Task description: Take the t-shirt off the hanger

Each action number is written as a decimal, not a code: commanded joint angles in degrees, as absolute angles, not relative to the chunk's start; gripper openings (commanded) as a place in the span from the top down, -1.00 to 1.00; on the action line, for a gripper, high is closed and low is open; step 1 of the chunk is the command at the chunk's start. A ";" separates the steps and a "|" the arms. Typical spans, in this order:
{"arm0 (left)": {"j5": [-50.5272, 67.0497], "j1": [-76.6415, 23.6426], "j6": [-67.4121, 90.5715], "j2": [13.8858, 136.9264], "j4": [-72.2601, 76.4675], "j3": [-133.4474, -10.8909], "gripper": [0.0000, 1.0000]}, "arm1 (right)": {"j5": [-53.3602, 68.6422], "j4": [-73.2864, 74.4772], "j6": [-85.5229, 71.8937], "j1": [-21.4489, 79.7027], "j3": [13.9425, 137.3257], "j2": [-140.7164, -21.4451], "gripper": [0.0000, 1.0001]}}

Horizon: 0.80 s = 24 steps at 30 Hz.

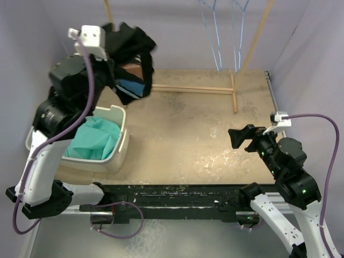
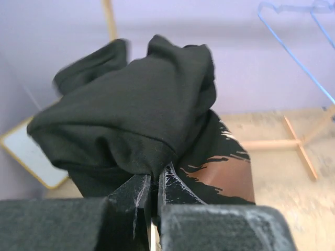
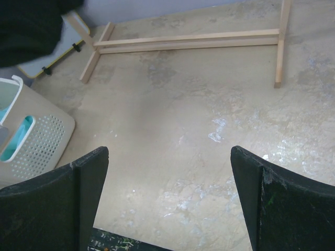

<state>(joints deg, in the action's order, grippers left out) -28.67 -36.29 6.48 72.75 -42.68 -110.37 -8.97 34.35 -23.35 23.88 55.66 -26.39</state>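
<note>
My left gripper point(image 2: 155, 178) is shut on a bunched black t-shirt point(image 2: 131, 115) with a brown printed patch, held up in the air at the far left, above and behind the basket; it shows in the top view as a dark bundle point(image 1: 129, 48). Two empty blue wire hangers point(image 1: 226, 32) hang from the wooden rack at the back; one shows in the left wrist view point(image 2: 293, 47). My right gripper point(image 3: 168, 157) is open and empty, high over the bare table at the right point(image 1: 239, 137).
A white laundry basket point(image 1: 115, 156) holding a teal cloth point(image 1: 94, 137) stands at the near left. The wooden rack's base point(image 1: 215, 90) lies across the back of the table. A white board point(image 2: 26, 151) leans at the left wall.
</note>
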 commanded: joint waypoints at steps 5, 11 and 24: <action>-53.10 -36.03 -5.98 71.93 -48.00 -118.80 1.00 | -7.55 32.19 -22.68 23.82 55.43 -26.48 -0.99; -58.81 -35.97 0.08 64.30 -51.43 -109.37 1.00 | -6.85 31.97 -22.61 23.82 55.11 -26.86 -0.99; -61.81 -35.96 4.75 54.74 -56.12 -96.34 0.68 | -5.90 32.36 -22.68 23.77 55.17 -26.63 -0.98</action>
